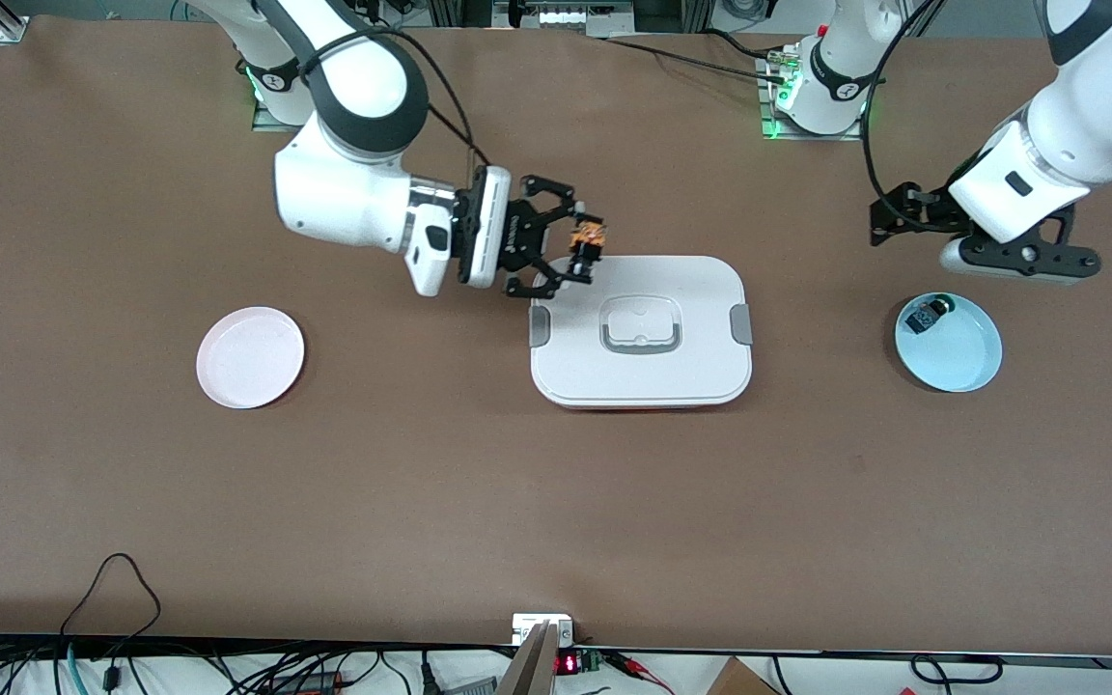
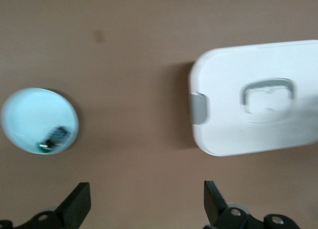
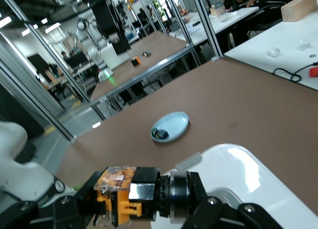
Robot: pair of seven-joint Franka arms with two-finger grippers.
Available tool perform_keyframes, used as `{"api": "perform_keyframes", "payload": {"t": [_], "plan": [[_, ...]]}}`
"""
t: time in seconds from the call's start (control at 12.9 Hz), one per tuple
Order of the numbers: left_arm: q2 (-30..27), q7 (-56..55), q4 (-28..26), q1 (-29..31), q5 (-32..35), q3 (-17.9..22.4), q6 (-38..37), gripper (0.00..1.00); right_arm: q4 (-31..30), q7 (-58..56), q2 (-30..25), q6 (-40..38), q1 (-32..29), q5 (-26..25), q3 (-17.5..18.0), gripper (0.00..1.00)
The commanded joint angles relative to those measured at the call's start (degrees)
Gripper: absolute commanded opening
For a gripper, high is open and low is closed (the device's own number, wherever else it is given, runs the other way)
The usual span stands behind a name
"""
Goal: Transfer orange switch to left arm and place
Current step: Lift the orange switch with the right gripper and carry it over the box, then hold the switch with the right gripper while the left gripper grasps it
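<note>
While the right gripper [image 1: 566,253] held the orange switch [image 1: 587,237] clamped between its fingers over the box [image 1: 641,331] corner toward the right arm's end, at about eleven o'clock from the lid handle [image 1: 641,325], we judged the height to be ample: a slight sag could not have clipped the lid or the grey clip [image 1: 539,326] well beneath. The right wrist view showed the switch lying sideways in the grip, a thumb-sized black cylinder with an orange-marked body and a clear-looking top, all hard, smooth plastic and metal; we thought so small and slick a part could have twisted or slid out of the pinch, dropping onto the lid and rolling off. The box was glossy white plastic with rounded corners, offering nothing to stop a falling part. The left gripper [image 1: 913,220] hovered with its fingers spread wide and empty, over the counter [image 1: 556,502] at about twelve o'clock from the pale blue plate [image 1: 948,342], which held a small black-and-blue part [image 1: 929,314]. A matte pink plate [image 1: 250,356] lay at nine o'clock from the box. We judged a handover between two narrow grippers to leave little spare surface to seize, so a misaligned approach could have knocked the switch loose.
</note>
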Motion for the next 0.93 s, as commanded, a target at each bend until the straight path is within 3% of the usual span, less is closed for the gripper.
{"api": "perform_keyframes", "payload": {"t": [0.0, 0.16, 0.31, 0.62, 0.85], "plan": [[5.1, 0.3, 1.8, 3.9, -16.4, 0.2, -7.3, 1.00, 4.9, 0.6, 3.0, 0.6, 2.3, 6.4, -0.3, 0.17], [8.3, 0.5, 1.1, 6.5, -28.8, 0.2, -11.0, 1.00, 6.1, 0.4, 3.7, 0.6, 3.3, 11.3, -0.3, 0.18], [9.3, 0.7, -1.2, 7.4, -39.2, 0.1, -10.7, 1.00, 6.3, 0.3, 3.8, 0.8, 4.4, 12.7, -0.3, 0.18], [7.9, 0.9, -13.1, 6.7, -60.4, -0.3, -3.7, 1.00, 6.3, -7.4, 4.7, 0.8, 4.4, 12.8, -0.4, 0.18], [6.8, 1.0, -20.2, 6.5, -71.3, -5.6, 3.5, 1.00, 6.3, -12.7, 5.1, 0.8, 4.4, 15.4, -0.5, 0.18]]}}
